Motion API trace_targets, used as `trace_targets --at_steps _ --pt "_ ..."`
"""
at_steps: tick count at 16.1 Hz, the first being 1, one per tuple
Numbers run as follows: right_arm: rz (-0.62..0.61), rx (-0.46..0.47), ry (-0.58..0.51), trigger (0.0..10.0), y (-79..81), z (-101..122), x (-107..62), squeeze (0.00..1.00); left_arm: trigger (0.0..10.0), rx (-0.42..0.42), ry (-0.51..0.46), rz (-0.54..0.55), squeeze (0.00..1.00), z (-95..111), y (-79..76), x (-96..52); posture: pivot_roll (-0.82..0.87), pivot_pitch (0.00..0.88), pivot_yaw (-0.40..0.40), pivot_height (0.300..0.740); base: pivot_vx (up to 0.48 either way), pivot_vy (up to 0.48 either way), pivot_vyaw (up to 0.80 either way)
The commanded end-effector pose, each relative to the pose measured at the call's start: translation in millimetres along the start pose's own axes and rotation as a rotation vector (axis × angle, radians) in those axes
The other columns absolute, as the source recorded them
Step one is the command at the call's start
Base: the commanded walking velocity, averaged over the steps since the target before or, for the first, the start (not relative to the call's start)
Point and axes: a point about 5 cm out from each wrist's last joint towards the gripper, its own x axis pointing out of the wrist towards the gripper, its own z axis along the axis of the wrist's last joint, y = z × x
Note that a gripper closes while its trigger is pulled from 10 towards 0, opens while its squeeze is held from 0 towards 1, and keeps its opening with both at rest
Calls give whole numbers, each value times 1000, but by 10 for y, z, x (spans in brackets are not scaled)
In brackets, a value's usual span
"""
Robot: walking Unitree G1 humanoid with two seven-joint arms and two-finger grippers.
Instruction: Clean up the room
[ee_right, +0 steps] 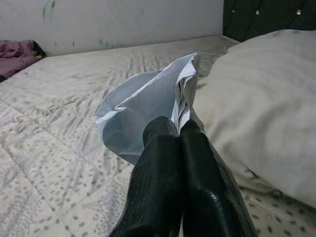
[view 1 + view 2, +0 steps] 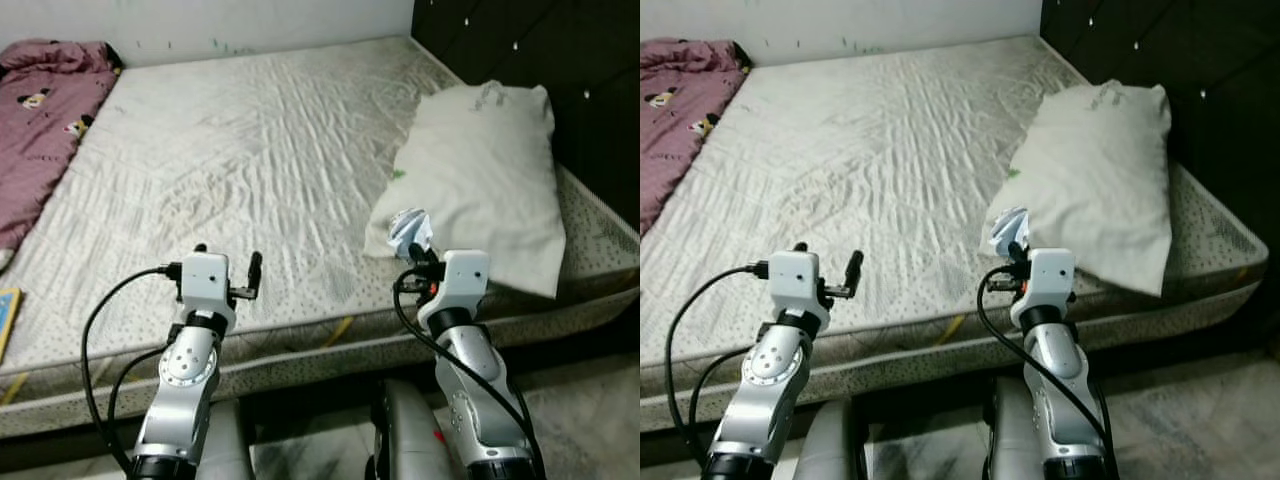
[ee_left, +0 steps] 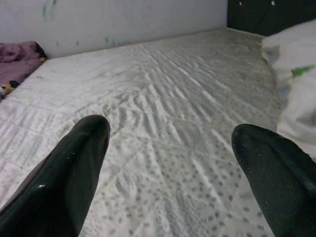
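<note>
- My right gripper (image 1: pixel 180 129) has its jaws pressed together on a crumpled sheet of paper (image 1: pixel 148 106); the paper sticks up above the fingertips, held at its lower edge just off the near corner of the pillow (image 2: pixel 480 180).
- The paper is clear of the mattress (image 2: pixel 250 150), so I judge the pick is made and the step in hand is carrying it off to wherever the rubbish goes; no bin shows here.
- I would keep the jaws clamped hard: the hold is on a thin fold, and a jolt while walking could slip it out.
- I would draw the right arm back and up before turning, so the paper does not drag across the pillow.
- My left gripper (image 2: pixel 228 262) hovers over the near edge of the mattress with its jaws spread wide and nothing between them; it can stay there.
- A purple blanket (image 2: pixel 40 130) lies bunched at the far left of the bed, likely a later job.
</note>
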Motion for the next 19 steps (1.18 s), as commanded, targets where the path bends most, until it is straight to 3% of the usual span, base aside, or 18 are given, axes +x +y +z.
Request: trace_targets --at_steps 1,8,15,19 --pt "26 8 -1 10000 50 22 19 0 10000 13 4 15 0 11 34 -28 11 0 47 667 0 0 0" --pt "18 10 9 10000 40 10 8 0 10000 5 20 -7 0 17 -7 -31 2 0 52 740 0 0 0" --pt "0 15 18 10000 22 -9 27 0 10000 57 0 -101 0 61 -116 -3 1 0 45 740 0 0 0" --pt "-7 13 24 10000 8 -25 35 0 10000 68 -12 -98 0 73 -123 -18 2 0 48 740 0 0 0"
